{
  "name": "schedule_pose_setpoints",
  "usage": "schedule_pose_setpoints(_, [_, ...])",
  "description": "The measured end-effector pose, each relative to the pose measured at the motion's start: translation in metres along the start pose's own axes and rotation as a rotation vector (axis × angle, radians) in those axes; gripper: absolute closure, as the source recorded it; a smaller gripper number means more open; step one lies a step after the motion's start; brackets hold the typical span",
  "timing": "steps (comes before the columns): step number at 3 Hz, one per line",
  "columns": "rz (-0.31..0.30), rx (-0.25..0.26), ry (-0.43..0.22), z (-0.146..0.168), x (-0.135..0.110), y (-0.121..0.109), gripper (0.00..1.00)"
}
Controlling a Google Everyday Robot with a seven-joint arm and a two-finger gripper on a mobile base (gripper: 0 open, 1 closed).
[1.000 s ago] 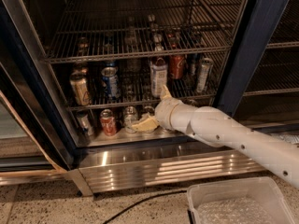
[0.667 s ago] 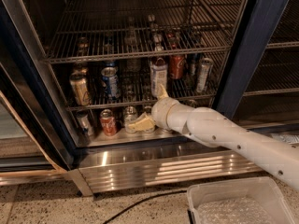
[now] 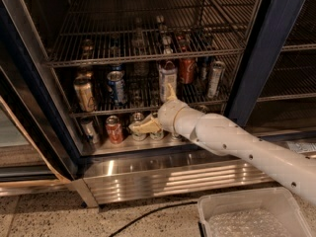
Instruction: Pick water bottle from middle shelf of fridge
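Note:
The fridge (image 3: 269, 58) stands open, with dark blue door frames and wire racks. The middle shelf (image 3: 148, 110) carries several drink cans and a dark-capped bottle with a white label (image 3: 168, 80). Between that bottle and a blue can (image 3: 117, 86) I see a faint clear shape, probably the water bottle (image 3: 139, 85). My gripper (image 3: 142, 128) is in front of this shelf's edge, well above the steel floor. It points left, in front of the floor cans. The white arm (image 3: 232, 142) reaches in from the lower right.
More cans and bottles show through the rack above (image 3: 148, 58). A red can (image 3: 114, 129) and silver cans stand on the floor by the gripper. The ribbed steel base panel (image 3: 173, 179), a clear plastic bin (image 3: 252, 216) and a black cable (image 3: 148, 216) are in front.
The gripper and wrist have shifted slightly left in front of the middle shelf. The cans and bottles have not moved.

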State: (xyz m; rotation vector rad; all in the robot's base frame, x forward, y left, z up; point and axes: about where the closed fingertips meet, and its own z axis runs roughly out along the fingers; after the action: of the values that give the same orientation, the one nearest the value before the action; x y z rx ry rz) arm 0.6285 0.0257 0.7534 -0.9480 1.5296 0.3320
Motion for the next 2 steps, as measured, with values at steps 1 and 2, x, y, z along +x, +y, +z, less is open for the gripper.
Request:
schedule_pose_setpoints(1, [0.000,0.000,0.000,0.0001,-0.0002,0.0001,0.19])
schedule_pose_setpoints(2, [0.000,0.000,0.000,0.0001,-0.0002,0.0001,0.42])
